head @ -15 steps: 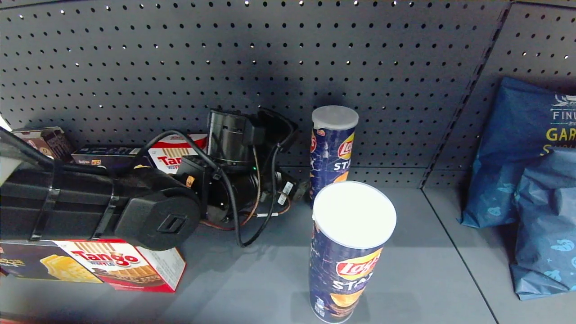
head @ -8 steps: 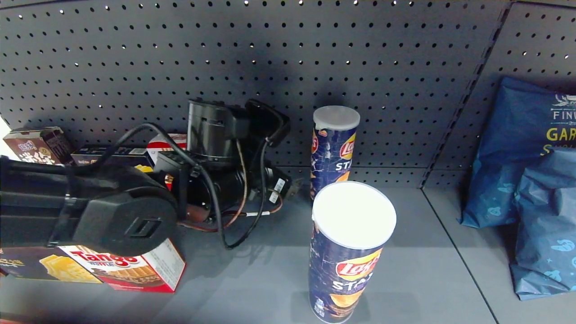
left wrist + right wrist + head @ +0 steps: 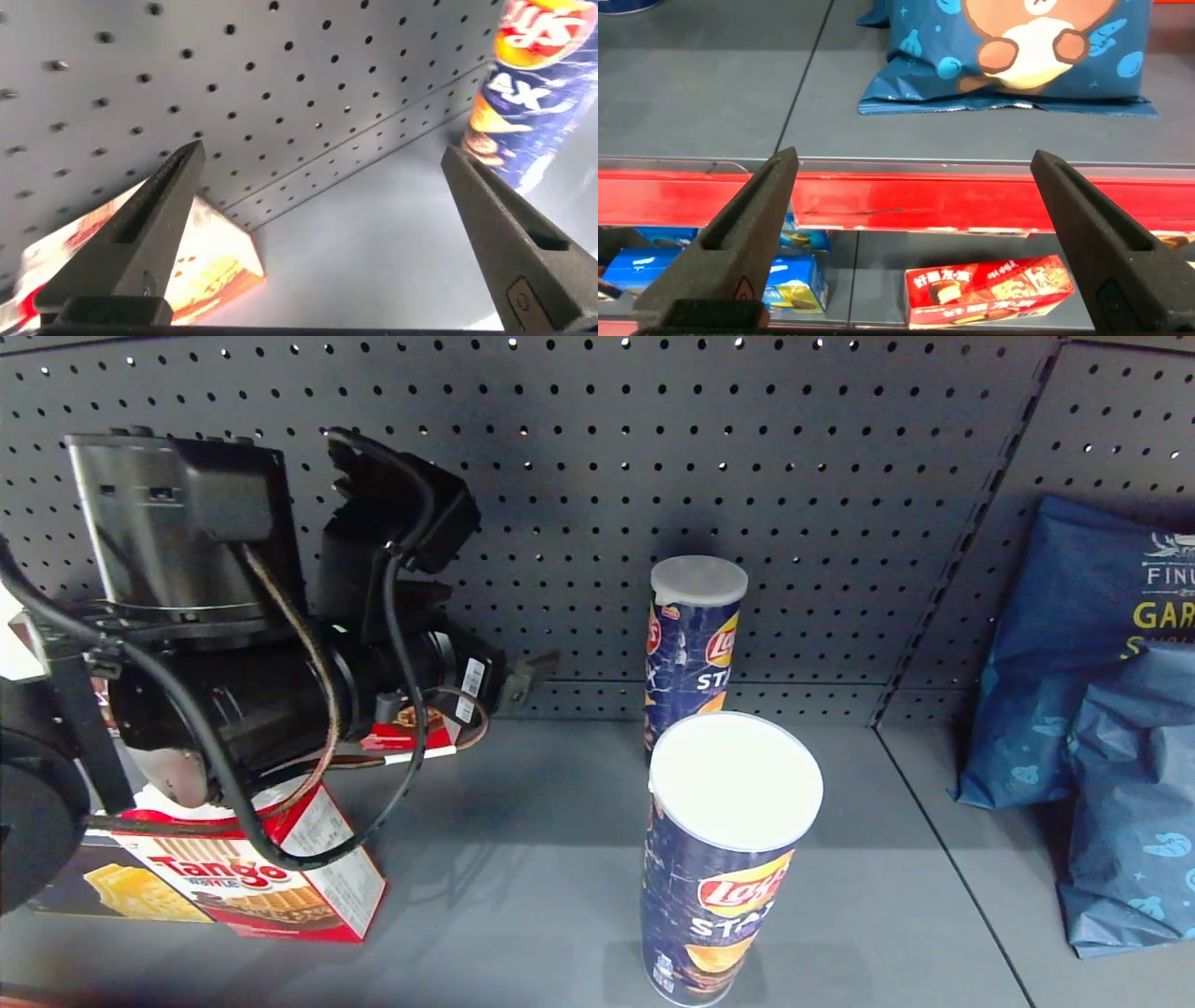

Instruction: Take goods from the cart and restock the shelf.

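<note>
Two tall blue chip cans stand upright on the grey shelf (image 3: 523, 896): one in front (image 3: 728, 859), one behind it (image 3: 695, 644) by the pegboard. My left gripper (image 3: 520, 677) hangs above the shelf to the left of the back can, open and empty. In the left wrist view its gripper (image 3: 318, 233) faces the pegboard, with a red wafer box (image 3: 210, 271) lying at the wall and a can (image 3: 528, 75) off to one side. That box (image 3: 401, 737) shows under the arm. My right gripper (image 3: 915, 243) is open and empty before a red shelf edge (image 3: 924, 201).
A second wafer box (image 3: 252, 887) lies at the shelf's front left. Blue snack bags (image 3: 1102, 663) lean at the right beyond a divider line. In the right wrist view a blue bear-print bag (image 3: 1018, 47) lies on the shelf, with a red box (image 3: 990, 289) below.
My left arm has drawn back to the left and risen, away from the back can. The wafer box at the wall stays on the shelf. The cans have not moved.
</note>
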Available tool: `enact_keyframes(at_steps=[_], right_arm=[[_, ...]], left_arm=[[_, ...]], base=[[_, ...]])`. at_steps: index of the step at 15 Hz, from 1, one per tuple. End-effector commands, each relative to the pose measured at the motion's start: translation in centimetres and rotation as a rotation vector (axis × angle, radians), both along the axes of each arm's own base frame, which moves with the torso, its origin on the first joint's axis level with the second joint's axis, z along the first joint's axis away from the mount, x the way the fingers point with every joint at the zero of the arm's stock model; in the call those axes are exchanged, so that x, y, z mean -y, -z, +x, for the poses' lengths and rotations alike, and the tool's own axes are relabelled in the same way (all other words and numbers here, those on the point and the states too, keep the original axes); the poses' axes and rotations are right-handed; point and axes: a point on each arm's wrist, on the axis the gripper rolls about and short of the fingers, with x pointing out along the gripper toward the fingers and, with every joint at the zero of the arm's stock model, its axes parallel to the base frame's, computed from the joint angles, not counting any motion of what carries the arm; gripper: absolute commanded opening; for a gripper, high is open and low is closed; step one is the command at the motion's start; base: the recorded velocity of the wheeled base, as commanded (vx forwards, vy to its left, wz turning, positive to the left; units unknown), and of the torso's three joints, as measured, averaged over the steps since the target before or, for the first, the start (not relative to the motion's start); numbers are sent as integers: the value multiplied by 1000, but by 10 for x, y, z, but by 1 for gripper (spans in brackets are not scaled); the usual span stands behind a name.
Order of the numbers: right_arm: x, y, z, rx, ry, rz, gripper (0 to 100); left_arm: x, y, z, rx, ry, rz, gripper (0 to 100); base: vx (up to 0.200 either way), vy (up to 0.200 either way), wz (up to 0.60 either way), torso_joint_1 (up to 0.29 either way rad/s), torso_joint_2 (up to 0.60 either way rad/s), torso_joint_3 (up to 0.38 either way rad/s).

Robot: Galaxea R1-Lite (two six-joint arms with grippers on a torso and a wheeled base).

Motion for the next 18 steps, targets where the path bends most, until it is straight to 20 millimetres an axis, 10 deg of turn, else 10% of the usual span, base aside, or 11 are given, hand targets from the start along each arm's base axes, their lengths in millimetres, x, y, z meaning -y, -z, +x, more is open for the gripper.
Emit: enact_keyframes(at_steps=[1,4,5,7,18], right_arm=[[0,0,0,-1,-2,-1,100],[0,-19,-5,94,-4,10,100],[0,-83,-8,177,-43,56,100],[-1,-121,1,141,-154,33,100],[-4,-51,-12,74,-74,-12,100]], left_arm=[[-12,-6,-18,27,0,-9,100],[-17,4,-22,47,-5,37,100],[-17,1,-21,76,-7,14,100],[-14,1,-16,91,-5,6,100],[0,7,0,93,7,29,100]], base=[[0,0,0,0,0,0],[0,0,0,0,0,0],[0,0,0,0,0,0],[0,0,0,0,0,0],[0,0,0,0,0,0]])
